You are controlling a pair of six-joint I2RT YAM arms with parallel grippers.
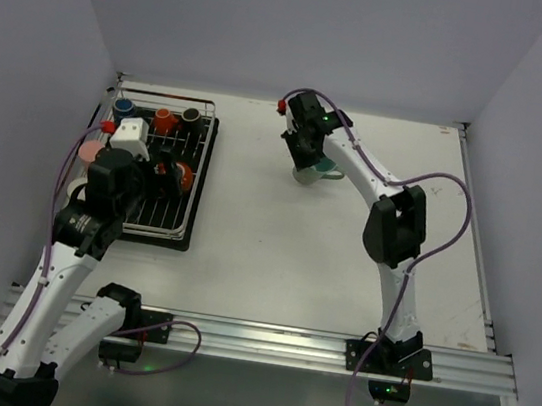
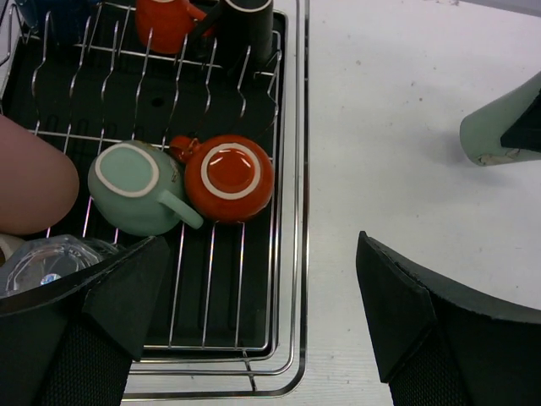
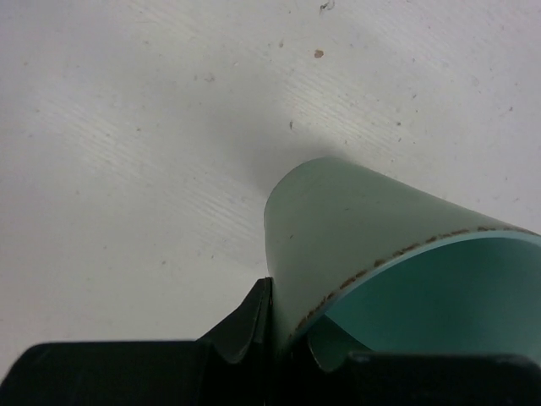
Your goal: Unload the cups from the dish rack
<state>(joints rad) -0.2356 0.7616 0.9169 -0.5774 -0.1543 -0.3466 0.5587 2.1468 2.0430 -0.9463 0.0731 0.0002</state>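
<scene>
Right pincer [image 3: 287, 334] pinches the tilted pale-teal ceramic mug [image 3: 372, 228] by its wall: level it, seat it on the white counter [image 3: 127, 127], then release. Left pincer [image 2: 258, 296] hangs open over the silver wire rack [image 2: 293, 211].

The left gripper [image 2: 262, 254] hangs with fingers [image 2: 127, 296] spread wide over the dish rack [image 2: 296, 169]. Inside the rack, an upturned teal mug [image 2: 135, 186] touches an upturned orange cup [image 2: 228, 176], and a black cup [image 2: 245, 25] stands farther back. Well to the right, a second teal mug [image 2: 494, 127] shows over the white table [image 2: 380, 101].
</scene>
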